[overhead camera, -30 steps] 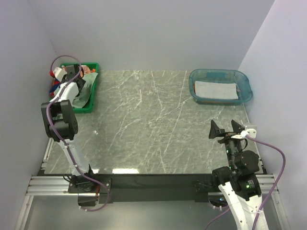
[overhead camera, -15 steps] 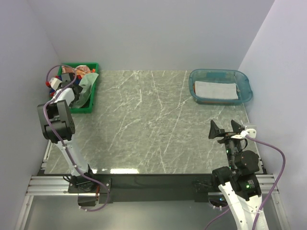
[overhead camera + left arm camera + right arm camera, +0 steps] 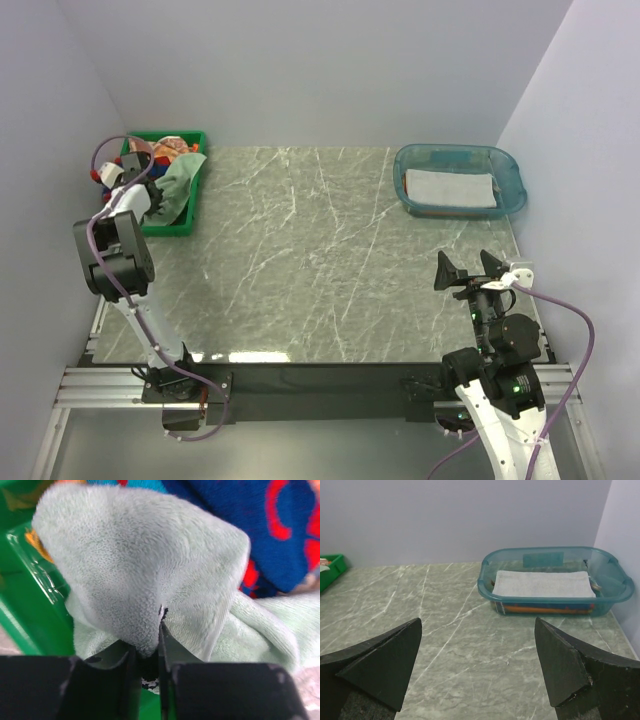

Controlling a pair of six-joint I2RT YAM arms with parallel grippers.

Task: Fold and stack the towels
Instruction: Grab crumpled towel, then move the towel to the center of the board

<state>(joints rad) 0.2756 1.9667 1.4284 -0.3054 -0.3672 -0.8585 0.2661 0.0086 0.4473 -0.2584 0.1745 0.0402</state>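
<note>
In the left wrist view my left gripper (image 3: 147, 652) is shut on a raised fold of the sage green towel (image 3: 150, 565), its fingers (image 3: 163, 647) pinching the cloth. From above, that gripper (image 3: 147, 194) is inside the green tray (image 3: 160, 229), with the sage green towel (image 3: 180, 178) bunched against the tray's right wall. A blue towel with red lettering (image 3: 285, 535) lies behind it. My right gripper (image 3: 465, 270) (image 3: 477, 665) hangs open over the bare table, holding nothing. A folded whitish towel (image 3: 450, 187) (image 3: 542, 583) lies in the blue tub.
The clear blue tub (image 3: 405, 160) (image 3: 485, 583) stands at the back right and holds folded cloth under the whitish towel. More crumpled orange cloth (image 3: 166, 148) fills the far end of the green tray (image 3: 30, 605). Grey marble tabletop (image 3: 320, 250) lies between the two containers.
The left gripper opened wide over the tray, then shut on the sage green towel, which is now bunched up toward the tray's right side. The right arm has not moved.
</note>
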